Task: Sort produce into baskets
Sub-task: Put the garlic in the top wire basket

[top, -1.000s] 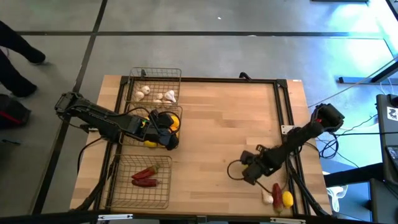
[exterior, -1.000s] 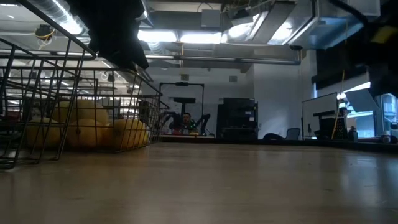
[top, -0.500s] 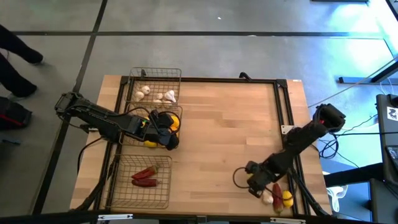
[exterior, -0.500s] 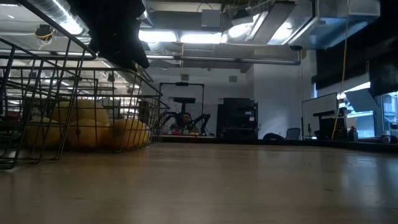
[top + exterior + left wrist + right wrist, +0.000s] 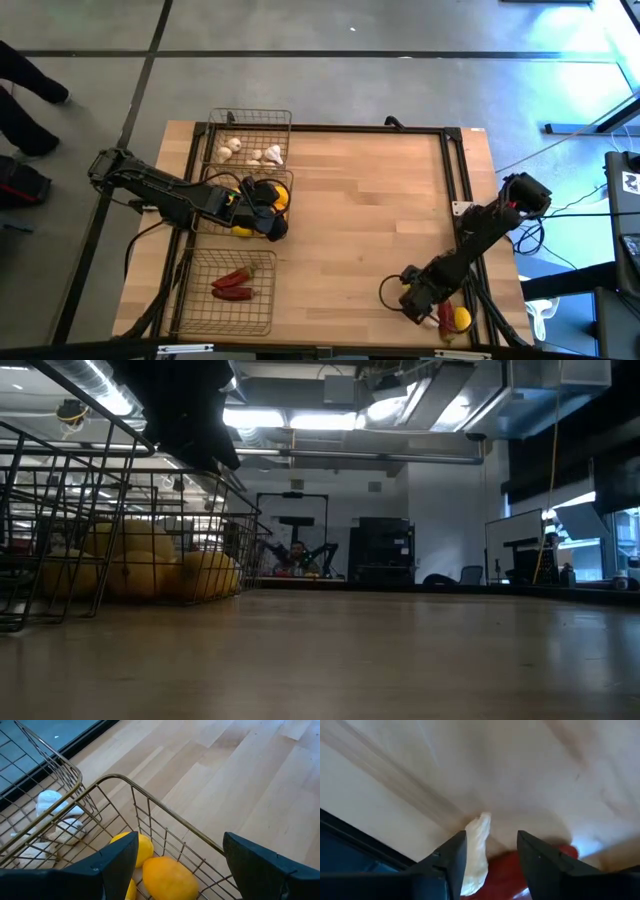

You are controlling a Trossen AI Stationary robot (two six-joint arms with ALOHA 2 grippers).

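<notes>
Lying at the near right corner of the table (image 5: 370,200), a small cluster of produce sits under the right gripper (image 5: 491,851): a whitish garlic bulb (image 5: 476,851), a red chili pepper (image 5: 506,870) and a yellow lemon (image 5: 461,319). In the right wrist view the gripper's two dark fingers (image 5: 451,862) stand partly apart, with the garlic bulb's pointed end rising in the gap close to one finger and the chili pepper touching it beside the other. Nothing is clamped; whether a finger touches the garlic cannot be told. The garlic's long axis runs roughly along the fingers. From above, the chili shows as a short red strip just left of the lemon, running towards the table's near edge.

Along the table's left side stand three wire baskets. The far basket (image 5: 250,122) holds garlic bulbs, the middle basket (image 5: 165,822) holds lemons and orange citrus, and the near basket (image 5: 255,322) holds two red chilies lying roughly crosswise. The left gripper (image 5: 175,857) hangs over the middle basket, its fingers wide apart and empty.
</notes>
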